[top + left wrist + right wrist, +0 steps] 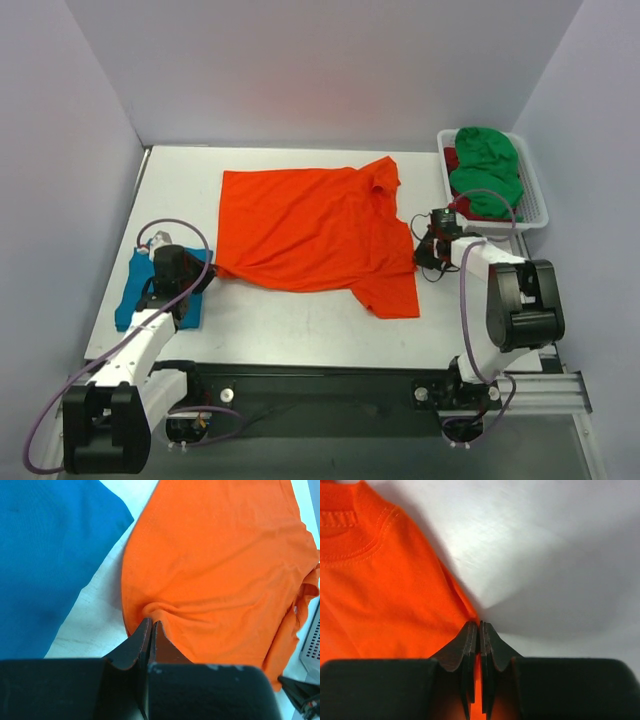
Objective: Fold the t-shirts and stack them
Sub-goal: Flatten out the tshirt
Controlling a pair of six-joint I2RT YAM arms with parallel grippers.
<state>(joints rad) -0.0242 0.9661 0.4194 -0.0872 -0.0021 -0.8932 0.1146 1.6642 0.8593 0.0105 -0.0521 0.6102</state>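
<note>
The orange t-shirt [310,230] lies spread across the middle of the counter [300,325], mostly flat. Its collar is toward the basket side and one sleeve reaches toward the near edge.

My left pincer [151,625] is closed tight on the shirt's left edge. Its two fingers are pressed together, and the cloth gathers into small folds right at their tips. In the overhead view this pincer [203,272] sits at the shirt's near left corner.

Beside and partly under my left arm lies the teal t-shirt [130,305], folded flat on the counter. It lies just beside the orange one, with a strip of bare counter between them.

My right pincer [480,626] is also closed. A thin line of orange cloth is caught between its fingers at the shirt's right edge, a little below the collar. From above it [422,250] meets the shirt on the side nearest the basket [537,205].

The white slatted basket stands at the far right of the counter. It holds a crumpled green t-shirt [487,170], and a dark red t-shirt [452,160] shows underneath at its left side.
</note>
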